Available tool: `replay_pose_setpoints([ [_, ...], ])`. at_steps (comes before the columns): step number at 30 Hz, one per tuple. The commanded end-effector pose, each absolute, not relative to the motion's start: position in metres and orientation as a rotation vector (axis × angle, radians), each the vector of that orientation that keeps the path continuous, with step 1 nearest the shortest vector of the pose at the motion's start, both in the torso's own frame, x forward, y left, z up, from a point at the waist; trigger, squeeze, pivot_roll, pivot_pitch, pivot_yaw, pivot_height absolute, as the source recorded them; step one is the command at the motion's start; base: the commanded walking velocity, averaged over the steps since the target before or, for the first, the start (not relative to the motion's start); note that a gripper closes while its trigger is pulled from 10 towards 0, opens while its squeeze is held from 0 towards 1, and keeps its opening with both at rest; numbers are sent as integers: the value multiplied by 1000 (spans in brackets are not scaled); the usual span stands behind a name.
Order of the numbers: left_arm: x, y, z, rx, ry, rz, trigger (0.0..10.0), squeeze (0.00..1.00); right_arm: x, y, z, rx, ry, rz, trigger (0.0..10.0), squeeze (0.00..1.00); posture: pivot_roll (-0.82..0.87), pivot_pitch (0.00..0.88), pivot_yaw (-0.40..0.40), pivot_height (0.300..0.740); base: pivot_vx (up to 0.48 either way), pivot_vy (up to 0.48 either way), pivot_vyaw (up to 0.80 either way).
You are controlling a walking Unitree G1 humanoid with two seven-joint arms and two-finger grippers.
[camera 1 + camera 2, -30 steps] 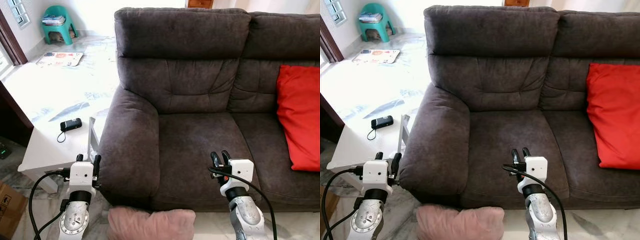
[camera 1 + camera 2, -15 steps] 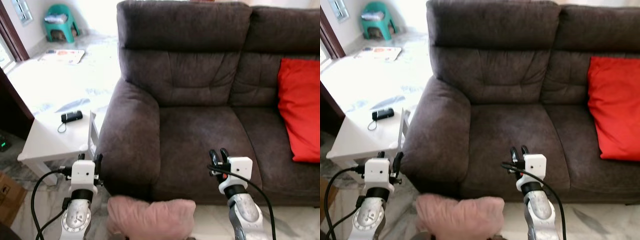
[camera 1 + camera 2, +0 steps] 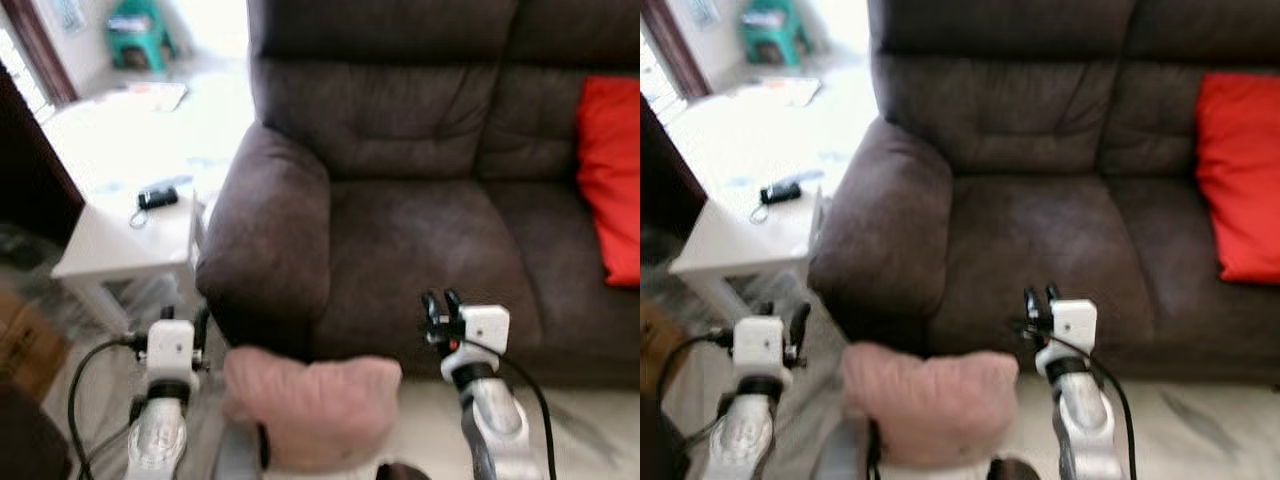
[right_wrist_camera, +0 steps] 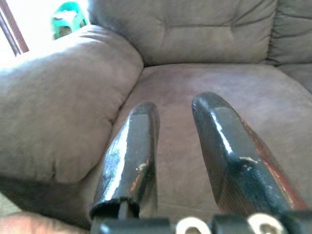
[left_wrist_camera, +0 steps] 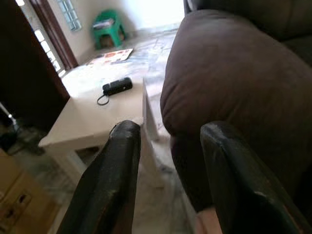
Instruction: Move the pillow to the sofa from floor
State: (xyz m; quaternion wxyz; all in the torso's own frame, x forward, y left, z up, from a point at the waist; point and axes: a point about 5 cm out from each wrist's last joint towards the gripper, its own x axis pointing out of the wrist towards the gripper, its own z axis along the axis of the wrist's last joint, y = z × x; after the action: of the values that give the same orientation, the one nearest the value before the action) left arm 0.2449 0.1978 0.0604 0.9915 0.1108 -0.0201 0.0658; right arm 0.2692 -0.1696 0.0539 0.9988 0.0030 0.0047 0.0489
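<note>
Big dark brown sofa (image 3: 420,200) straight ahead of both claws, seat bare just past the right claw's tips. Red cushion (image 3: 612,170) leaning on the sofa back, far off to the outer side of the right claw. White side table (image 3: 130,240) past the left claw, beside the sofa arm, with a small black gadget (image 3: 157,196) on top. Green stool (image 3: 137,38) way off in the corner, well beyond the table.

Pink pillow (image 3: 312,405) down low on the floor, between the two claws and in front of the sofa's bottom edge. Not on the sofa yet.

Left claw (image 3: 185,322) up in the air just beside the pillow, fingers (image 5: 117,165) spread a little apart, nothing between them. Right claw (image 3: 440,305) up on the pillow's other side, fingers (image 4: 131,151) a small way apart too, nothing in them.

Looks like the very start of the job: no grab made so far. Left to do, most likely: reach down, take the pillow from both sides, lift it, put it on the seat.
</note>
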Motion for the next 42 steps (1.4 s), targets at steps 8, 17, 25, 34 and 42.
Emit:
replay_pose_setpoints([
  [8, 251, 196, 66, 206, -60, 122, 10000, 0, 271, -170, 56, 6, 7, 98, 10000, 0, 36, 70, -32, 637, 0, 0, 0],
  [17, 252, 194, 65, 202, -54, 115, 10000, 0, 273, -170, 55, 5, 29, 101, 10000, 0, 36, 71, -31, 622, 0, 0, 0],
  [25, 252, 194, 65, 201, -50, 114, 10000, 0, 273, -170, 56, 5, 16, 105, 10000, 0, 35, 73, -32, 588, 0, 0, 0],
  [34, 252, 194, 64, 200, -46, 113, 10000, 0, 272, -169, 56, 7, 18, 109, 10000, 0, 36, 75, -32, 588, 0, 0, 0],
  [42, 253, 194, 63, 200, -42, 112, 10000, 0, 273, -165, 53, 7, 37, 126, 10000, 0, 34, 76, -32, 559, 0, 0, 0],
])
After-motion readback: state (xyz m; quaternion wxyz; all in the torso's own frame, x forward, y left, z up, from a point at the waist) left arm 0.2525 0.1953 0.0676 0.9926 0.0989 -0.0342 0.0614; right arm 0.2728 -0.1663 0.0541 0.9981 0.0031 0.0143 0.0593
